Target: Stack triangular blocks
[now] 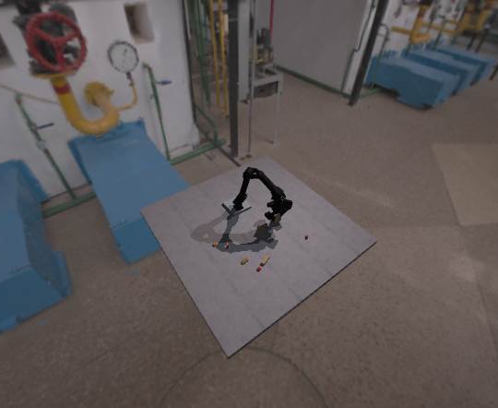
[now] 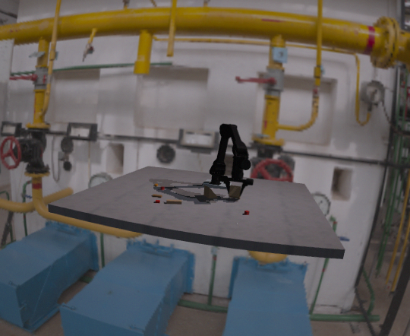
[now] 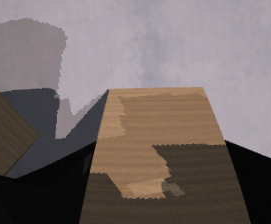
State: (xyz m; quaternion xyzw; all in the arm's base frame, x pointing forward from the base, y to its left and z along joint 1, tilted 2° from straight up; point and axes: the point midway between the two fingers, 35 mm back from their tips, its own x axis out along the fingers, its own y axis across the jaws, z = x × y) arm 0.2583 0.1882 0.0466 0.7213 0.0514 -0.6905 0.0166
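My gripper (image 1: pixel 277 216) (image 2: pixel 235 185) (image 3: pixel 158 145) is shut on one wooden triangular block (image 1: pixel 278 220) (image 2: pixel 234 191) (image 3: pixel 156 117), with a finger on each side of it. The block seems to hang slightly above the table (image 1: pixel 227 314) (image 2: pixel 285 228); the exact gap is hard to tell. The other triangular block (image 1: pixel 261 232) (image 2: pixel 209 192) (image 3: pixel 6 135) stands on the table beside it, apart from it, partly in shadow and cut off at the left of the wrist view. The lower part of the held block is outside the wrist view.
A long wooden piece (image 1: pixel 266 260) (image 2: pixel 173 202), a small orange-brown piece (image 1: pixel 244 261) (image 2: pixel 156 196) and a red piece (image 1: pixel 258 269) (image 2: pixel 157 201) lie together. Another red piece (image 1: pixel 306 236) (image 2: pixel 246 213) lies alone. Small red and orange pieces lie near the arm's shadow.
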